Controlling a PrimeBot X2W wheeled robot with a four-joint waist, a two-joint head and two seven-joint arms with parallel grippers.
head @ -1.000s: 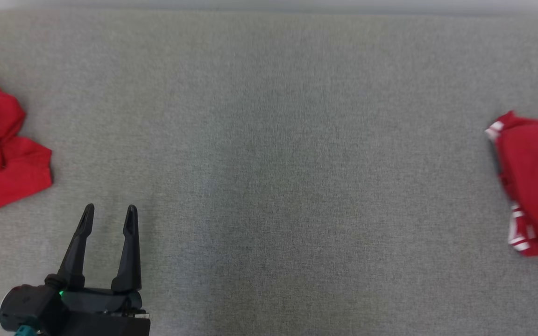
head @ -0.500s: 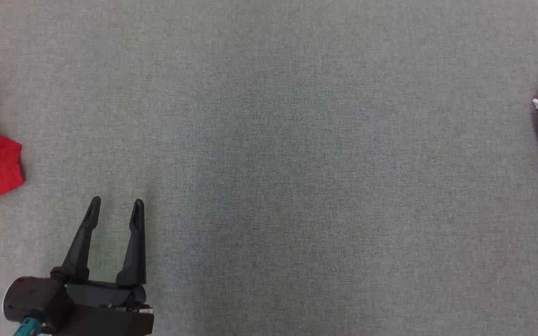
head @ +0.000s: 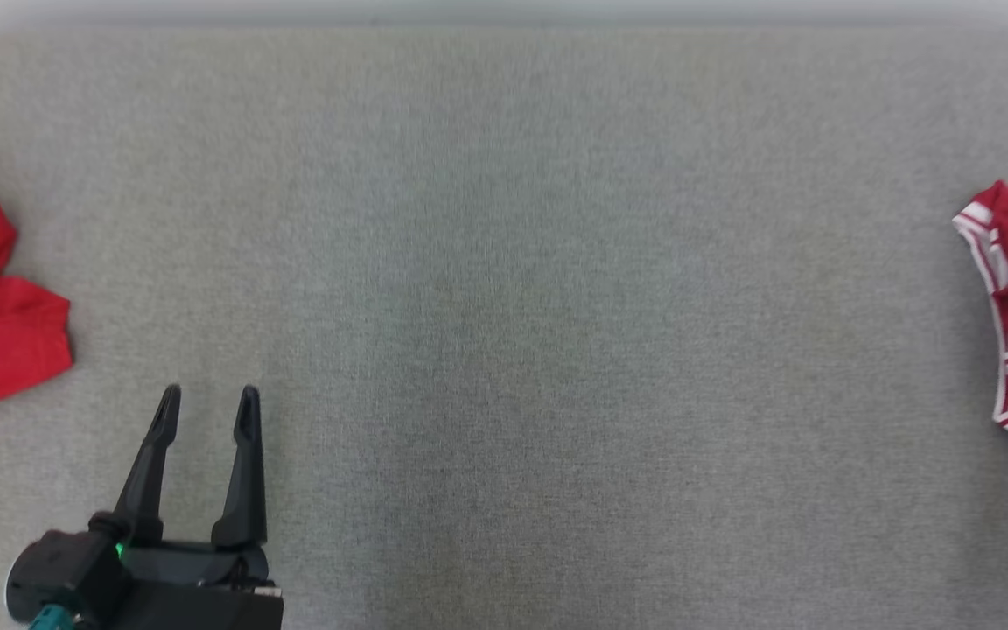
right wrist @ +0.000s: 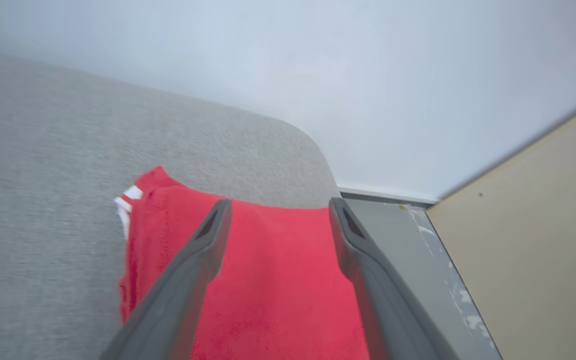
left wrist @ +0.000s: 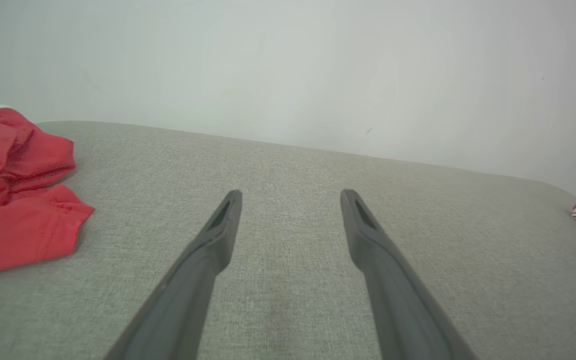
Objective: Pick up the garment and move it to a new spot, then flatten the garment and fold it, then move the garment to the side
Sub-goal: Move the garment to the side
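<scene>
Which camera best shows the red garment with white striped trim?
Right wrist view: the red fabric garment with white striped trim lies large and close. Head view crops it at the edge; left wrist view catches a sliver.

A plain, bare indoor room, more like a test space or lab than a furnished home. A wide padded surface (head: 504, 306) covered in grey woven fabric, with rounded corners, has a white wall (left wrist: 288, 65) behind it. Beside it are a scuffed grey floor (right wrist: 403, 245), a white baseboard (right wrist: 383, 193) and a beige panel (right wrist: 533, 240).
</scene>
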